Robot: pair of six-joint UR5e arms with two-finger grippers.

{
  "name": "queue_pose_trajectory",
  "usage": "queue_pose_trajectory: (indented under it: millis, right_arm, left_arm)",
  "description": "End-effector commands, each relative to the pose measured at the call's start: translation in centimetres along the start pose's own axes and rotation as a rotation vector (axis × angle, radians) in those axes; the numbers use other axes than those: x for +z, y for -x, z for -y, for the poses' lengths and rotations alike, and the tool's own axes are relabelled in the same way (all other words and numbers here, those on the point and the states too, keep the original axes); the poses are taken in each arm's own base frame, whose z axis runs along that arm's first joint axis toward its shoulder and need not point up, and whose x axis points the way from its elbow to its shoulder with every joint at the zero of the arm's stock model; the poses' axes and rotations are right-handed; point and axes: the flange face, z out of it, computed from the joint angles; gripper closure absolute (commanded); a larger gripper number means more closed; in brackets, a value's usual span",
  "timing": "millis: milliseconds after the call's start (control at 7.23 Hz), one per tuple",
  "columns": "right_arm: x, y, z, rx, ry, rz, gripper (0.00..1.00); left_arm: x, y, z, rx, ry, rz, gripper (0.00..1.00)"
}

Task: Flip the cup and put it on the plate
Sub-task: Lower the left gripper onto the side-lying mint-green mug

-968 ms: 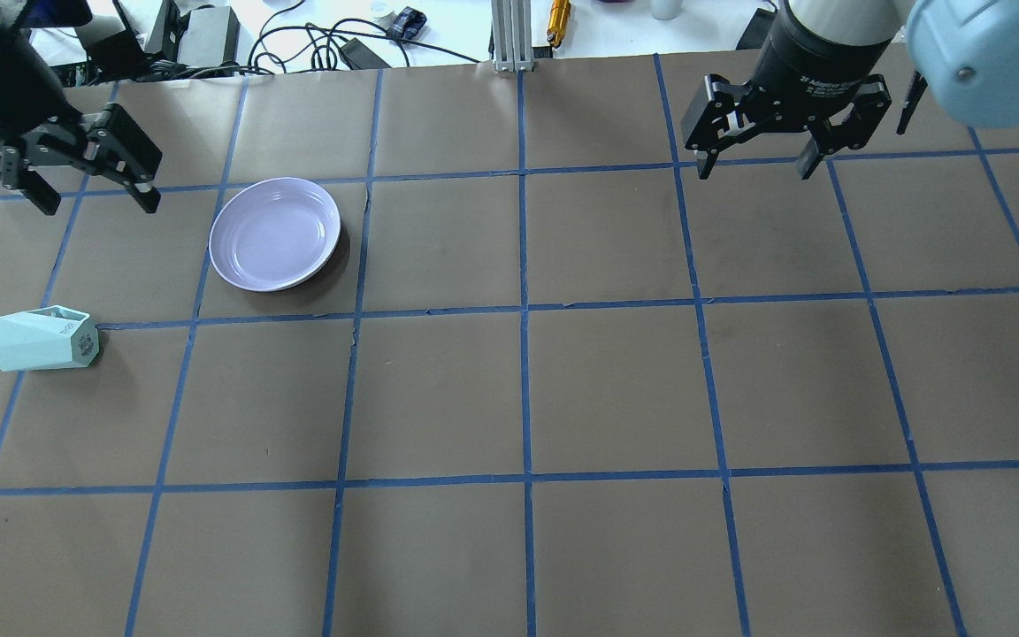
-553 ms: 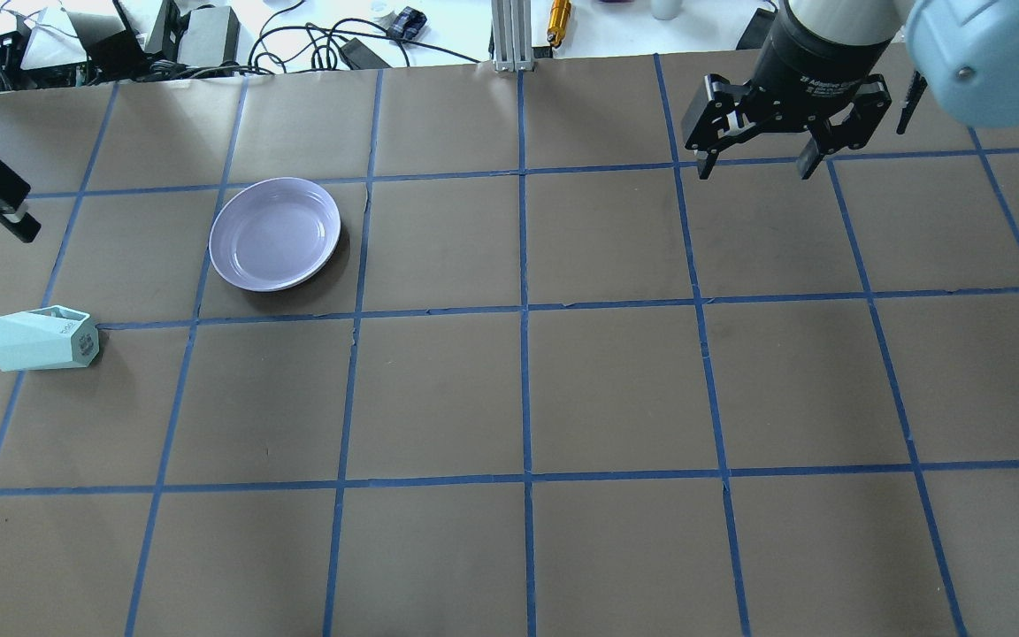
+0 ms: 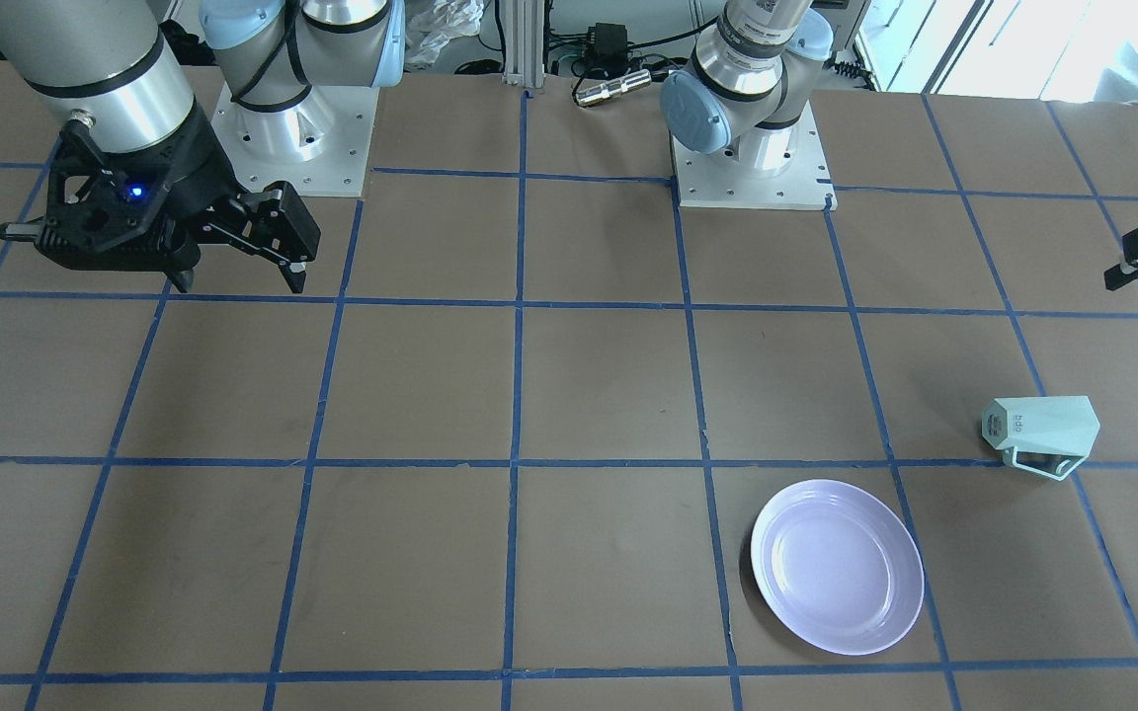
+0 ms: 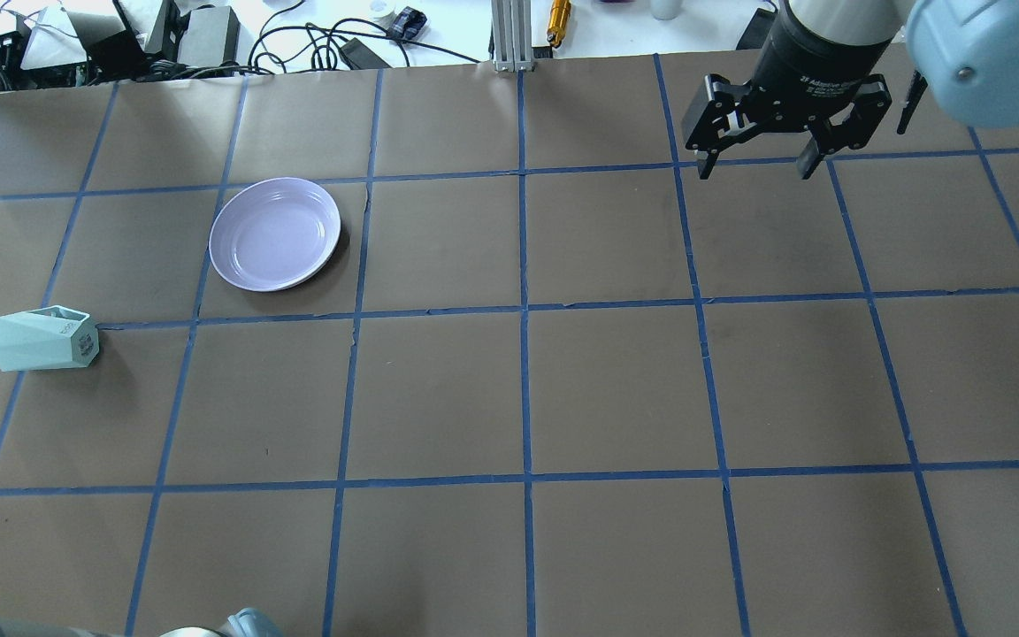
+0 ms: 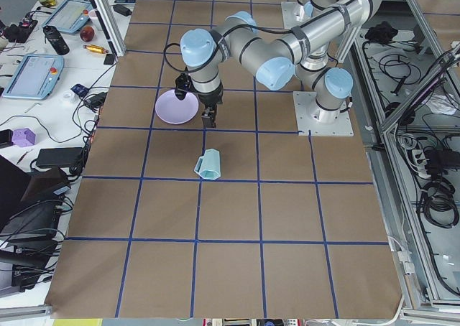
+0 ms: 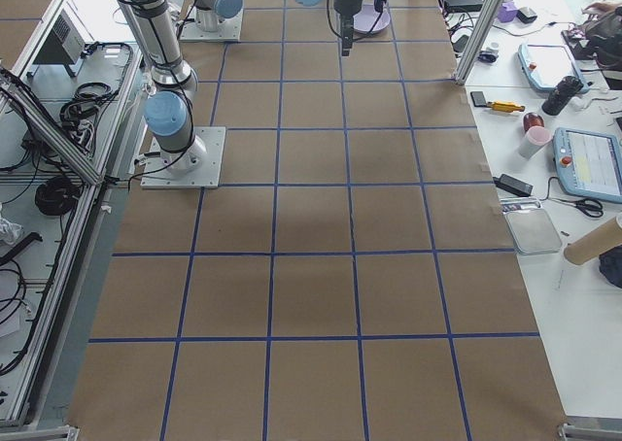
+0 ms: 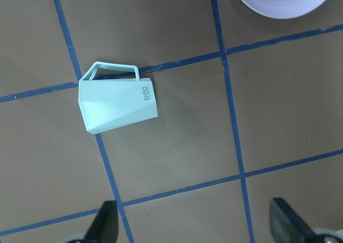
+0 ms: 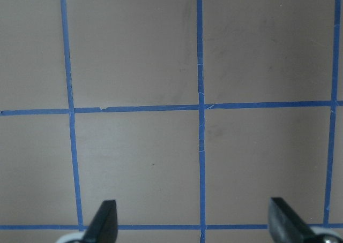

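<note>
Nearest the bases, left tool [image 7: 195, 219]: hangs above the bench [image 4: 616, 389], pointing straight down. Both fingertips [image 7: 107, 224] show at the bottom of its wrist view, spread wide with nothing between them, so released. Left side view: the arm's upper link rises from the base, the forearm runs roughly level out over the bench, and the wrist is bent downward. In the front view only the tool's edge pokes in at the frame's right side.

Right tool [image 4: 754, 164]: also spread and empty, well off on the robot's right, held above the bench. A thick silver forearm slants down to it and a small blue light glows on the wrist. Its wrist view shows only brown paper and blue tape grid.

Farther out, cup [image 4: 41, 339]: lies on its side on the bench, at a tape line near the robot's left edge and apart from the left tool. The narrow base end faces the bench's middle and the wide mouth end faces outward. The handle [image 3: 1038, 464] is on the far side, and dark lettering [image 7: 146, 96] sits near the base.

Beyond it, plate [image 4: 275, 234]: flat on the bench, right way up, in the next square over, near the cup but clear of it.

Farthest, cables [image 4: 297, 40] past the bench's far edge.
</note>
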Motion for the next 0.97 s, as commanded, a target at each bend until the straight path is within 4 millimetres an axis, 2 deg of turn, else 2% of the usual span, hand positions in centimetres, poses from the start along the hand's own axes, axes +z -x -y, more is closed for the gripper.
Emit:
queue_pose_trajectory:
  millis: [0,138,415,691,830]
  right_arm:
    - [0.0,0.0,0.0,0.000,0.000,0.000,0.00]
    - [0.0,0.0,0.0,0.000,0.000,0.000,0.00]
    - [0.0,0.0,0.0,0.000,0.000,0.001,0.00]
    - [0.0,0.0,0.0,0.000,0.000,0.001,0.00]
    - [0.0,0.0,0.0,0.000,0.000,0.001,0.00]
  left_arm:
    - [3.7,7.6,-0.8,-0.006,-0.040,-0.096,0.00]
    - [5.8,9.9,-0.6,-0.028,-0.062,-0.149,0.01]
    - [11.9,14.5,-1.3,-0.101,-0.104,-0.296,0.02]
    - [16.6,16.7,-1.4,-0.147,-0.133,-0.409,0.02]
    - [18.3,17.1,-1.1,-0.153,-0.133,-0.452,0.02]
